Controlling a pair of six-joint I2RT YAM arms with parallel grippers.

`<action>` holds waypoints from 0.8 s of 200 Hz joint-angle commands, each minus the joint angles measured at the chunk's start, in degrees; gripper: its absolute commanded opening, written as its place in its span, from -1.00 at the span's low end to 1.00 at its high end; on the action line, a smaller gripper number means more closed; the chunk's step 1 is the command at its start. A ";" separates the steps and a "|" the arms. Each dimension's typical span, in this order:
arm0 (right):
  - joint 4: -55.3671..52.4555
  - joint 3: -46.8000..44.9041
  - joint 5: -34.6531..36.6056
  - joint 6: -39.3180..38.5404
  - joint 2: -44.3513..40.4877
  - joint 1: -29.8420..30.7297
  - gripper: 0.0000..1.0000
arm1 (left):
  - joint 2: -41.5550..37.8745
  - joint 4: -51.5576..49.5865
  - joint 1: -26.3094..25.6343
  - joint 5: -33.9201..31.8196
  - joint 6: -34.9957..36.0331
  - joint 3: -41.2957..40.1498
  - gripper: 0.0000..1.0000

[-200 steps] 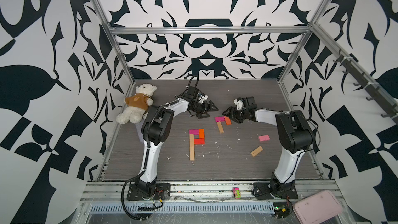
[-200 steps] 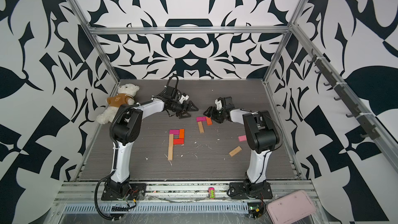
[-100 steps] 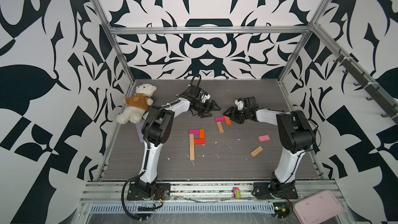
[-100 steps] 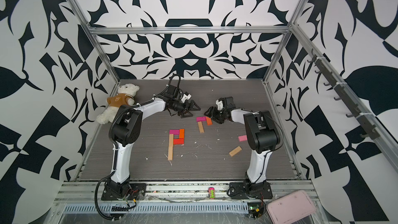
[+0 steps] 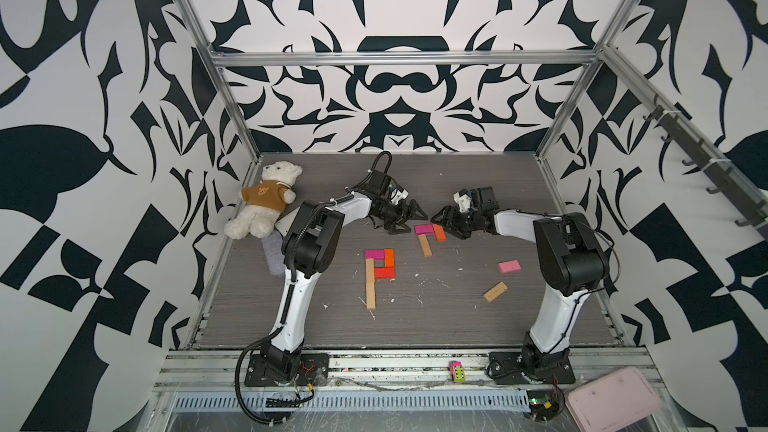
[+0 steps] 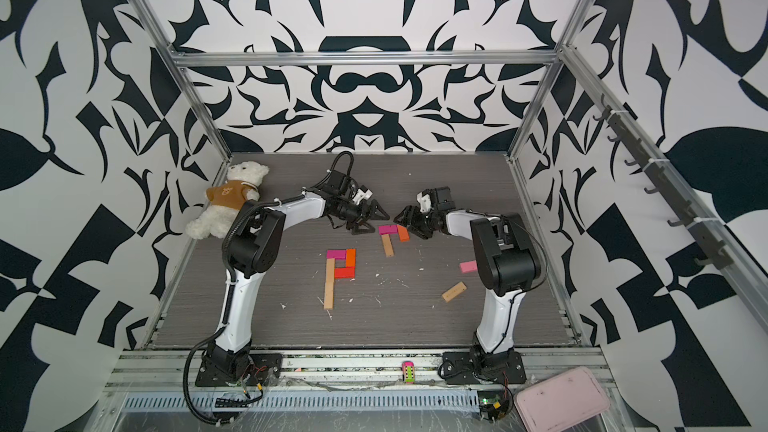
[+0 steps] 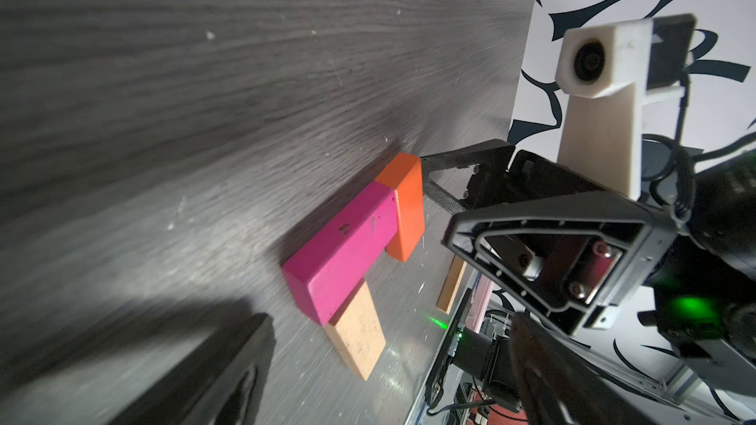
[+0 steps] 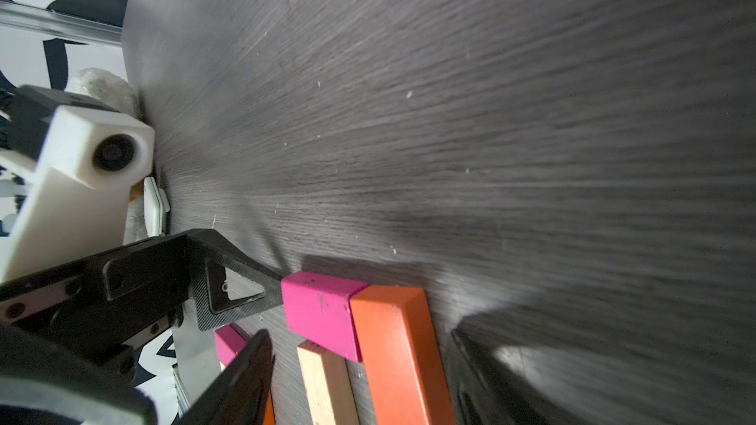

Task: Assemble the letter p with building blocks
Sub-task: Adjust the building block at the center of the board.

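no readable text, teddy bear [image 5: 266, 198] shirt emblem too small to read

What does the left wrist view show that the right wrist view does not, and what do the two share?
Only the left wrist view: the right arm's white camera mount and a lone tan block lying farther off. Only the right wrist view: the left arm's white camera mount, a patch of teddy bear fur and a second magenta block. Both: the magenta block with the orange block against one end and the tan block by the other, on the dark table.
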 commanded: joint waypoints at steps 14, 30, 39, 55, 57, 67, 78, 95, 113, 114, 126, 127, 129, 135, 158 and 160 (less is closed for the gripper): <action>-4.04 -1.59 0.62 0.52 0.95 0.16 0.40 | 1.16 2.10 -0.39 2.43 -1.06 0.07 0.87; -4.07 -1.60 0.53 0.52 1.07 0.19 0.40 | 1.24 2.63 -0.40 2.72 -1.24 -0.42 0.88; -4.02 -1.60 0.53 0.49 1.07 0.16 0.40 | 1.33 2.85 -0.46 2.89 -1.30 -0.64 0.89; -4.14 -1.59 0.53 0.51 1.05 0.18 0.40 | 1.33 3.19 -0.44 3.09 -1.55 -1.15 0.89; -4.17 -1.63 0.53 0.51 1.05 0.17 0.40 | 1.33 3.27 -0.46 3.16 -1.55 -1.24 0.89; -4.17 -1.59 0.53 0.51 1.03 0.17 0.40 | 1.25 3.75 -0.47 3.28 -1.80 -1.71 0.89; -4.25 -1.60 0.49 0.51 1.03 0.18 0.40 | 1.13 4.38 -0.47 3.64 -2.06 -2.13 0.89; -4.18 -1.63 0.36 0.52 1.05 0.25 0.40 | 1.16 4.96 -0.56 4.10 -2.35 -2.49 0.89; -4.20 -1.54 0.27 0.51 1.05 0.25 0.40 | 1.24 5.27 -0.60 4.34 -2.47 -2.63 0.89; -4.19 -1.56 0.27 0.47 1.05 0.25 0.40 | 1.24 5.29 -0.63 4.38 -2.45 -2.65 0.89; -4.21 -1.55 0.27 0.46 1.17 0.25 0.40 | 1.24 5.56 -0.65 4.66 -2.52 -2.67 0.89; -4.19 -1.57 0.27 0.44 1.16 0.25 0.40 | 1.24 5.57 -0.69 4.71 -2.57 -2.67 0.89; -4.20 -1.58 0.27 0.43 1.14 0.25 0.40 | 1.29 5.65 -0.73 4.75 -2.60 -2.63 0.89; -4.20 -1.52 0.20 0.47 1.14 0.26 0.40 | 1.33 5.84 -0.69 4.85 -2.74 -2.66 0.89; -4.19 -1.50 0.18 0.38 1.22 0.34 0.40 | 1.46 6.53 -0.70 5.10 -3.31 -2.71 0.88; -4.25 -1.54 0.14 0.41 1.22 0.34 0.40 | 1.47 6.54 -0.77 5.11 -3.31 -2.75 0.88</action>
